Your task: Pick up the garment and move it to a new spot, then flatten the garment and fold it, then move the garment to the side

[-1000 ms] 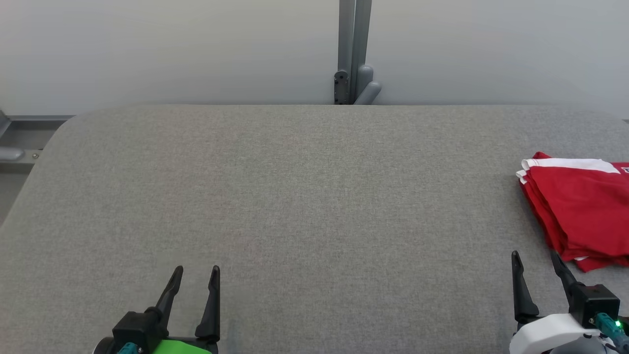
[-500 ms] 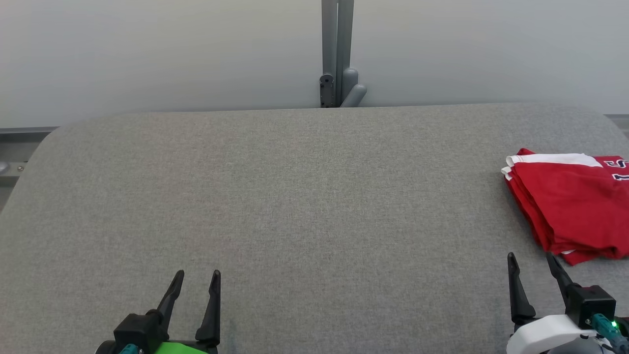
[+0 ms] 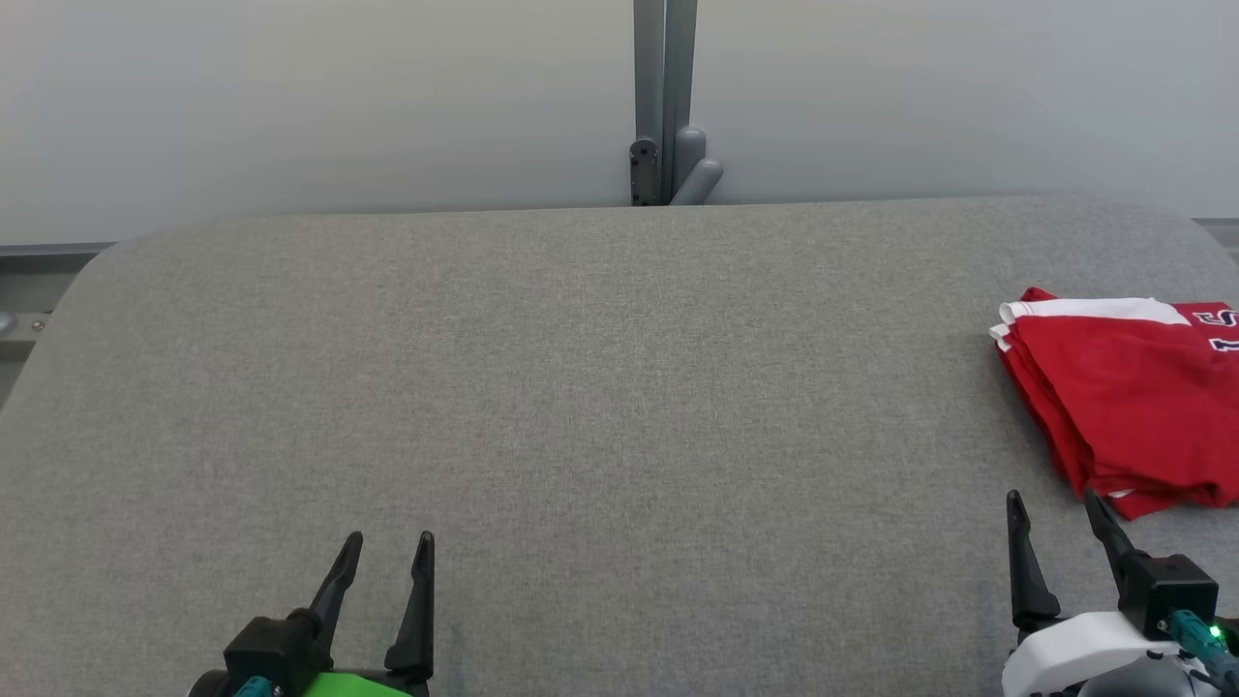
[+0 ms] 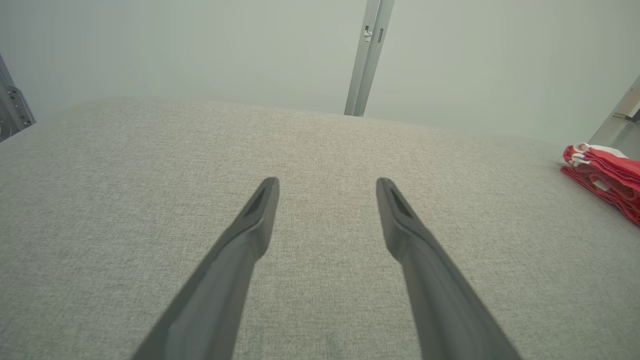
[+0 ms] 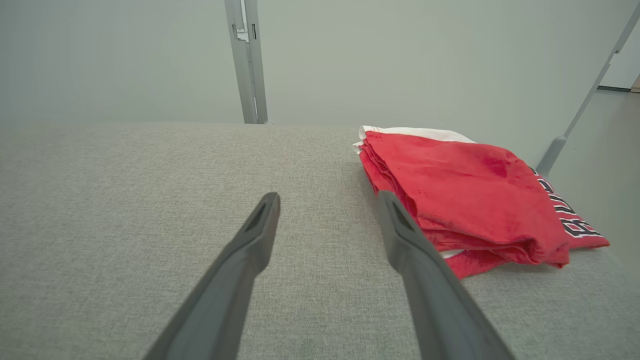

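My left gripper (image 3: 390, 537) sits at the near left of the grey woven-fabric tabletop (image 3: 619, 387). Its two long dark fingers are spread well apart with nothing between them, and the tips point toward the far edge over bare cloth.

Past the middle of the tabletop's far edge, a grey metal upright post (image 3: 663, 97) stands against a plain pale wall (image 3: 290, 97).

My right gripper (image 3: 1052, 499) is at the near right, its fingers also spread wide and holding nothing. The folded red garment with a white band and dark lettering (image 3: 1133, 407) lies flat on the tabletop's right side, just beyond this gripper and a little to its right. It is folded into several layers, with the stacked edges facing left and the white band along its far edge. The tip of my right-hand finger is close beside the garment's near-left corner; I cannot tell whether it touches the cloth.
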Tool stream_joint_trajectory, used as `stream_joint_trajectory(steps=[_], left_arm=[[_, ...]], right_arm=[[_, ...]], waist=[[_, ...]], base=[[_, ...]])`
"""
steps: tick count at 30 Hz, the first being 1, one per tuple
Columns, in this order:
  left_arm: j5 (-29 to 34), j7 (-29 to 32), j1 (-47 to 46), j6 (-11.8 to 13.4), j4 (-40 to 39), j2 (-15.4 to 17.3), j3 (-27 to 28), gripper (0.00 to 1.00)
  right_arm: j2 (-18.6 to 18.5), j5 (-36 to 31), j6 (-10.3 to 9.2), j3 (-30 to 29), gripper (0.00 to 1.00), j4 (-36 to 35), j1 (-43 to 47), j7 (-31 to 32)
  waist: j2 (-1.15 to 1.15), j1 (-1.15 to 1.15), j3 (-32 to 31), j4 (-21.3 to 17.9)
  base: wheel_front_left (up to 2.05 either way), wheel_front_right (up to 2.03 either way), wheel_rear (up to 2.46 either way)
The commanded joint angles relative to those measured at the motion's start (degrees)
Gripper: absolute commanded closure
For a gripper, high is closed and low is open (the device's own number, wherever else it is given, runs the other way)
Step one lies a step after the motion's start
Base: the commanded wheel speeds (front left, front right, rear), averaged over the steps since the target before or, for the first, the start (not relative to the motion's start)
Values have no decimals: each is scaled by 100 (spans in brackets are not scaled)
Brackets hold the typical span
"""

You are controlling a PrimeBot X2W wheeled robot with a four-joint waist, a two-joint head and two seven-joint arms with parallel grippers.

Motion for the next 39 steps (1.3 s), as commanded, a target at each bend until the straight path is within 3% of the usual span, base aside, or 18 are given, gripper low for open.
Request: stream_joint_trajectory(steps=[1, 19, 20, 25, 39], left_arm=[[25, -14, -87, -2, -1, 24, 27, 0], [52, -13, -63, -2, 2, 24, -28, 0], [-1, 1, -1, 0, 18, -12, -47, 100], [-35, 38, 93, 0, 203, -49, -72, 100], [-1512, 366, -99, 4, 143, -17, 140, 100]], right_arm=[[-17, -28, -7, 7, 0, -8, -14, -22], [-19, -62, -7, 155, 0, -7, 8, -22], [8, -38, 1, 152, 100, 27, 4, 0], [60, -25, 1, 146, 100, 234, 91, 27], [45, 1701, 0, 148, 100, 197, -109, 447]], waist=[[63, 0, 1, 2], [63, 0, -11, 159], [0, 0, -11, 159], [0, 0, -11, 159], [7, 0, 1, 108]], base=[[0, 0, 0], [0, 0, 0], [0, 0, 0], [0, 0, 0], [0, 0, 0]])
